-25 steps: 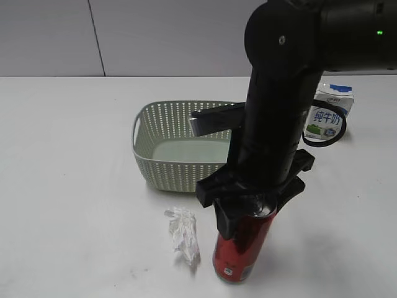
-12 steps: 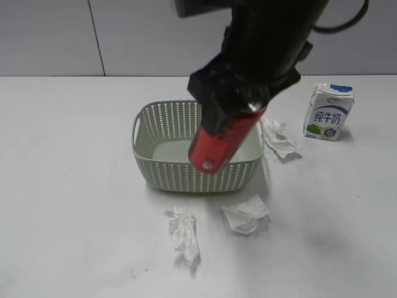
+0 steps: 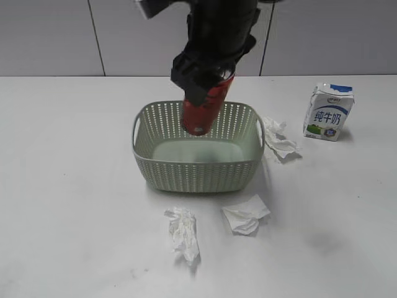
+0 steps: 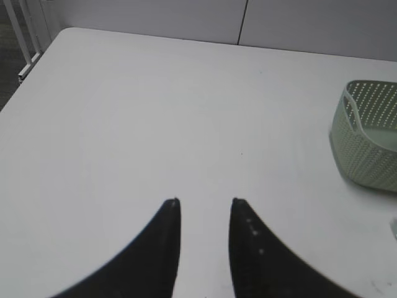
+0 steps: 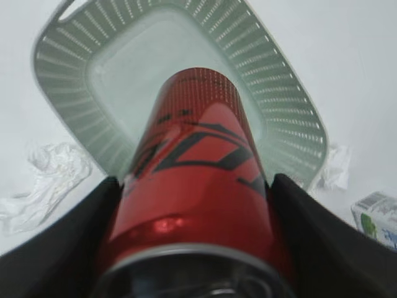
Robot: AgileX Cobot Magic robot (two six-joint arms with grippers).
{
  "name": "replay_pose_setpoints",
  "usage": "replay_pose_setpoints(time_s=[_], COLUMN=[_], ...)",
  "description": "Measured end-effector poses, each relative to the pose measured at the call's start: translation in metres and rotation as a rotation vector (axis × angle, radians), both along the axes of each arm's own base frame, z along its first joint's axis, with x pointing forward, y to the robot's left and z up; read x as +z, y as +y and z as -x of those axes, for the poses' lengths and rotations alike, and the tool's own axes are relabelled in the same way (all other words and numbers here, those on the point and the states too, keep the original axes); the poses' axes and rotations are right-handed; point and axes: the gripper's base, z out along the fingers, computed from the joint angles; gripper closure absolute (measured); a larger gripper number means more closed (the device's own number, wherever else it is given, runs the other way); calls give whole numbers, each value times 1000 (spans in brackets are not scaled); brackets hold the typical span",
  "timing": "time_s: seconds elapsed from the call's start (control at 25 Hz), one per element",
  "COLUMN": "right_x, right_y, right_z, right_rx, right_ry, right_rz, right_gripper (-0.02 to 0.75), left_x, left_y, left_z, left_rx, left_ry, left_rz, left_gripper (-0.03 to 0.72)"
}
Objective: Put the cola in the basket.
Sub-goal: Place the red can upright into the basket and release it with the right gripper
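My right gripper [image 3: 208, 77] is shut on the cola [image 3: 203, 112], a tall red can with dark markings, and holds it tilted in the air over the pale green basket [image 3: 192, 171]. In the right wrist view the cola [image 5: 195, 167] sits between the black fingers [image 5: 192, 205], its base pointing down into the basket [image 5: 291, 130], whose floor is bare. My left gripper [image 4: 204, 202] is open and empty over bare table, with the basket [image 4: 366, 149] to its right. The left gripper does not show in the exterior view.
A white-and-blue milk carton [image 3: 329, 112] stands at the right. Crumpled tissues lie right of the basket [image 3: 279, 139], in front of it [image 3: 246, 215] and at front left [image 3: 183, 233]. The table's left edge shows in the left wrist view [image 4: 31, 65].
My right gripper lifted the cola from the table's front and carried it back and left, from the basket's front wall to over its middle. The tissue in front of the basket is now uncovered.
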Motion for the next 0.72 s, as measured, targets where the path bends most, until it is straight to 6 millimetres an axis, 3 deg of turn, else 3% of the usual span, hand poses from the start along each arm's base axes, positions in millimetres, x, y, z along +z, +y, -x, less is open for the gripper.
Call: replay_pose_setpoints(time_s=[0.44,0.72], right_x=[-78,-89], right_y=[25,33], right_z=[-27,-27], right_rx=[254,337], right_ry=[34,47], right_rz=[137,106], right_gripper=[215,215], left_x=[0,0], left_y=[0,0], left_z=[0,0], left_rx=[0,0], left_ry=[0,0], left_rz=[0,0], left_gripper=[471,471])
